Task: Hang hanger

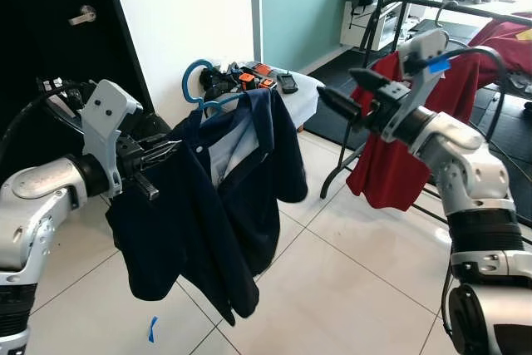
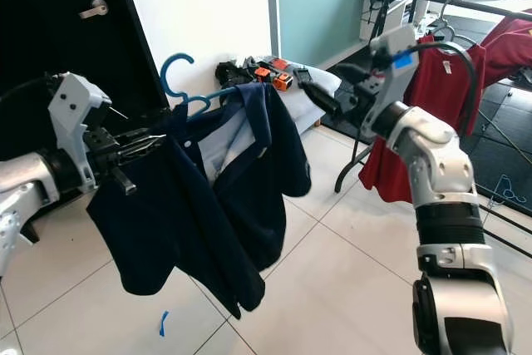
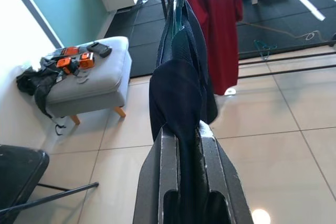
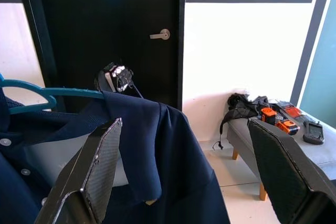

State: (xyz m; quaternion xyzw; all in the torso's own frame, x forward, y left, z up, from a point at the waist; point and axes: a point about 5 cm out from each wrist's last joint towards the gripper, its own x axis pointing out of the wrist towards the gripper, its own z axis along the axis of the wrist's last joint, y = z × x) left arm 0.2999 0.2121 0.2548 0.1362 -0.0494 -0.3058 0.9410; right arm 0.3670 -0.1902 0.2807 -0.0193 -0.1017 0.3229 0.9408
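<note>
While the left gripper (image 1: 158,155) pinches the shoulder of the navy shirt (image 1: 224,205), the teal hanger (image 1: 199,89) rides inside the collar with its hook free above, as the left eye view shows. Two red garments hang on the black rack (image 1: 432,6) behind the right gripper (image 1: 353,106), whose fingers stand apart just beside the shirt's far shoulder.

From the right eye view, one grey ottoman (image 2: 328,85) sits against the wall carrying orange-and-black gear; a single strip of blue tape (image 2: 163,322) lies on the floor tiles.

Looking along the left wrist, both fingers (image 3: 210,171) are closed on a fold of navy cloth, one on each side.

Seen from the right wrist, two wide-spread fingers (image 4: 89,177) frame the shirt's shoulder.

To hang it well, I judge the right gripper should take the hanger near its neck, not the cloth, keep the hook upright, and carry it over the rack's bar before the left lets go.
</note>
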